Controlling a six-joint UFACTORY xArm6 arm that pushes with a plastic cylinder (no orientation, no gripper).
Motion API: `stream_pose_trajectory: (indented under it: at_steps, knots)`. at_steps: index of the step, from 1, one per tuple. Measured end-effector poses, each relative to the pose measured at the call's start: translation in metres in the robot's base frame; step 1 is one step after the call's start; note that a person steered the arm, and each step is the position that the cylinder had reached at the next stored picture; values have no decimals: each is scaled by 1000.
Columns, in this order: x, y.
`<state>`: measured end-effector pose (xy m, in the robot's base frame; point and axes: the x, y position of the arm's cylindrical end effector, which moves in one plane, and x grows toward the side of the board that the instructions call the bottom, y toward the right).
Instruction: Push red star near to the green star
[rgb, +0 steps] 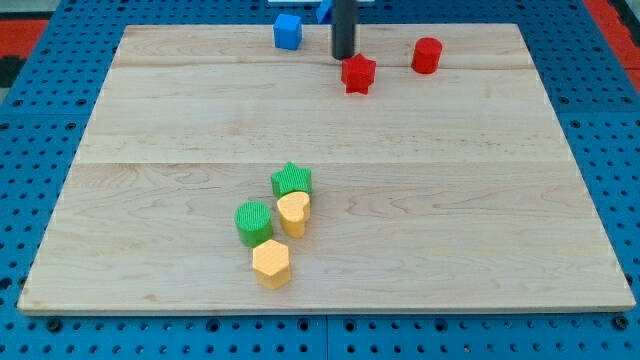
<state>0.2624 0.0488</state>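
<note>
**Tip set behind the red star**

Handless, this arm ends in a bare rod, so nothing spreads or pinches. My tip (344, 57) sits just beside the red star (358, 74), at its upper left, with the green star (291, 180) well apart toward the view's bottom. Best to shift slightly right first — then push steadily down-left across the surface (450, 200).

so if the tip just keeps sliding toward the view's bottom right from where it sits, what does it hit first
Most likely the red star: my tip sits just up-left of it, apparently touching or nearly so, though depth is unclear. The green star lies far below, off that line.
</note>
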Motion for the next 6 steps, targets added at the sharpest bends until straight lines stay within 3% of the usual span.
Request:
stream_pose_trajectory:
  at_steps: [3, 4, 5, 6]
  knots:
    - [143, -8]
    - [158, 25]
    - [207, -10]
    - [208, -48]
